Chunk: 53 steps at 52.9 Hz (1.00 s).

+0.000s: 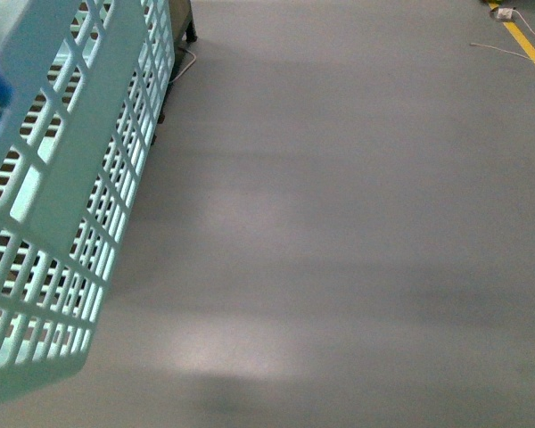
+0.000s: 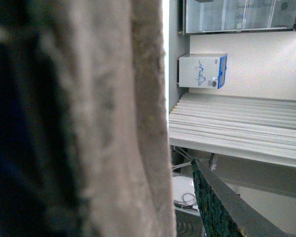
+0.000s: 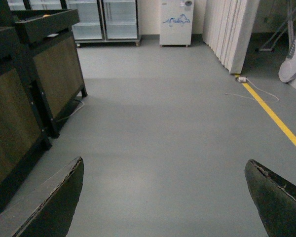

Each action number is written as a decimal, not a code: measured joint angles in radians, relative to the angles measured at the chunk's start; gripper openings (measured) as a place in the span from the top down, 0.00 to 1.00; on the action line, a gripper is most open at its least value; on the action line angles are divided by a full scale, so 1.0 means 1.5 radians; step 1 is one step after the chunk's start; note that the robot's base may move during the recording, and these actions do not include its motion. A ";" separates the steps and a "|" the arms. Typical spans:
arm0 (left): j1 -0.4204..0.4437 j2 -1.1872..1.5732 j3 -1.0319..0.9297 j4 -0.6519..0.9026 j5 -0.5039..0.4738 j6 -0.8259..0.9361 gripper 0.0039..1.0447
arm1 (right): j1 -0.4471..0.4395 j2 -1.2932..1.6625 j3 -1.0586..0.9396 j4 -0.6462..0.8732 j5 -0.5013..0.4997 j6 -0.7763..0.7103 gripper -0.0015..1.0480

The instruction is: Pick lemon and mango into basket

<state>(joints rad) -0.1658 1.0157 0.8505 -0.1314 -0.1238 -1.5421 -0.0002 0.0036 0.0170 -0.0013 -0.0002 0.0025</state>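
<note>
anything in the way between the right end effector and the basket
Nothing visible. The open right end effector faces bare grey floor, with a dark wooden stand off to one side. The basket shows in the front view, at its left; no single view shows both.

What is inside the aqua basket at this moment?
In the front view only the slotted outer wall of the basket shows. Through the slots come bright and dark patches, but no recognisable fruit. The wall covers most of the interior.
</note>
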 joint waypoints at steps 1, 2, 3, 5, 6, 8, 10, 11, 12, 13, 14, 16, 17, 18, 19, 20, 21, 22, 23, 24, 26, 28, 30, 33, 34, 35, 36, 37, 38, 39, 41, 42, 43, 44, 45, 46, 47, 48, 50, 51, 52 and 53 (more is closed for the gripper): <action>0.000 0.000 0.000 0.000 0.000 0.000 0.73 | 0.000 0.000 0.000 0.000 0.000 0.000 0.08; 0.000 0.000 0.000 0.000 0.000 0.000 0.73 | 0.000 0.000 0.000 0.000 0.000 0.000 0.08; 0.000 0.000 0.000 0.000 0.000 0.000 0.73 | 0.000 0.000 0.000 0.000 0.000 0.000 0.08; 0.000 0.000 0.000 0.000 0.000 0.000 0.73 | 0.000 0.000 0.000 0.000 0.000 0.000 0.08; 0.000 0.000 0.000 0.000 0.000 0.000 0.73 | 0.000 0.000 0.000 0.000 0.000 0.000 0.08; 0.000 0.000 0.000 0.000 0.000 0.000 0.73 | 0.000 0.000 0.000 0.000 0.000 0.000 0.08; 0.000 0.000 0.000 0.000 0.000 0.000 0.73 | 0.000 0.000 0.000 0.000 0.000 0.000 0.08; 0.000 0.000 0.000 0.000 0.000 0.000 0.73 | 0.000 0.000 0.000 0.000 0.000 0.000 0.08; 0.000 0.000 0.000 0.000 0.000 0.000 0.73 | 0.000 0.000 0.000 0.000 0.000 0.000 0.08; 0.000 0.000 0.000 0.000 0.000 0.000 0.73 | 0.000 0.000 0.000 0.000 0.000 0.000 0.08; 0.000 0.000 0.000 0.000 0.000 0.000 0.73 | 0.000 0.000 0.000 0.000 0.000 0.001 0.08; 0.000 0.000 0.000 0.000 0.000 0.000 0.73 | 0.000 0.000 0.000 0.000 0.000 0.000 0.08; 0.000 0.000 0.000 0.000 0.000 0.000 0.73 | 0.000 0.000 0.000 0.000 0.000 0.000 0.08; 0.000 0.000 0.000 0.000 0.000 0.000 0.73 | 0.000 0.000 0.000 0.000 0.000 0.001 0.08; 0.000 0.000 0.000 0.000 0.000 0.000 0.73 | 0.000 0.000 0.000 0.000 0.000 0.000 0.08; 0.000 0.000 0.000 0.000 0.000 0.000 0.73 | 0.000 0.000 0.000 0.000 0.000 0.000 0.08; 0.000 0.000 0.000 0.000 0.000 0.000 0.73 | 0.000 0.000 0.000 0.000 0.001 0.001 0.08; 0.000 0.000 0.000 0.000 0.000 0.000 0.73 | 0.000 0.000 0.000 0.000 0.000 0.001 0.08; 0.000 0.000 0.000 0.000 0.000 0.000 0.73 | 0.000 0.000 0.000 0.000 0.000 0.000 0.08; 0.000 0.000 0.000 0.000 0.000 0.000 0.73 | 0.000 0.000 0.000 0.000 0.000 0.001 0.08; 0.000 0.000 0.000 0.000 0.000 0.000 0.73 | 0.000 0.000 0.000 0.000 0.000 0.000 0.08; 0.000 0.000 0.000 0.000 0.000 0.000 0.73 | 0.000 0.000 0.000 0.000 0.000 0.000 0.08; 0.000 0.000 0.000 0.000 0.000 0.000 0.73 | 0.000 0.000 0.000 0.000 0.000 0.000 0.08; 0.000 0.000 0.000 0.000 0.000 0.000 0.73 | 0.000 0.000 0.000 0.000 0.000 0.000 0.08; 0.000 0.000 0.000 0.000 0.000 0.000 0.73 | 0.000 0.000 0.000 0.000 0.000 0.000 0.08; 0.000 0.000 0.000 0.000 0.000 0.000 0.73 | 0.000 0.000 0.000 0.000 0.000 0.001 0.08; 0.000 0.000 0.000 0.000 0.000 0.000 0.73 | 0.000 0.000 0.000 0.000 0.000 0.000 0.08; 0.000 0.000 0.000 0.000 0.000 0.000 0.73 | 0.000 0.000 0.000 0.000 0.000 0.000 0.08; 0.000 0.000 0.000 0.000 0.000 0.000 0.73 | 0.000 0.000 0.000 0.000 0.000 0.000 0.08; 0.000 0.000 0.000 0.000 0.000 0.000 0.73 | 0.000 0.000 0.000 0.000 0.000 0.000 0.08; 0.000 0.000 0.000 0.000 0.000 0.000 0.73 | 0.000 0.000 0.000 0.000 0.000 0.000 0.08; 0.000 0.000 0.000 0.000 0.000 0.000 0.73 | 0.000 0.000 0.000 0.000 0.000 0.000 0.08; 0.000 0.000 0.000 0.000 0.000 0.000 0.73 | 0.000 0.000 0.000 0.000 0.000 0.000 0.08; 0.000 0.000 0.000 0.000 0.000 0.000 0.73 | 0.000 0.000 0.000 0.000 0.000 0.000 0.08; 0.000 0.000 0.001 0.000 0.000 0.000 0.73 | 0.000 0.000 0.000 0.000 0.000 0.000 0.08; 0.000 0.000 0.001 0.000 0.000 0.000 0.73 | 0.000 0.000 0.000 0.000 0.000 0.000 0.08; 0.000 0.000 0.001 0.000 0.000 0.000 0.73 | 0.000 0.000 0.000 0.000 0.000 0.000 0.08; 0.000 0.000 0.001 0.000 0.000 0.000 0.73 | 0.000 0.000 0.000 0.000 0.001 0.000 0.08; 0.000 0.000 0.001 0.000 0.000 0.000 0.73 | 0.000 0.000 0.000 0.000 0.000 0.000 0.08; 0.000 0.000 0.001 0.000 0.000 0.000 0.73 | 0.000 0.000 0.000 0.000 0.000 0.000 0.08; 0.000 0.000 0.001 0.000 0.000 0.000 0.73 | 0.000 0.000 0.000 0.000 0.000 0.000 0.08; 0.000 0.000 0.001 0.000 0.000 0.000 0.73 | 0.000 0.000 0.000 0.000 0.000 0.000 0.08</action>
<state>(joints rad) -0.1658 1.0153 0.8524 -0.1314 -0.1234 -1.5417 -0.0002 0.0040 0.0174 -0.0010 0.0002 0.0029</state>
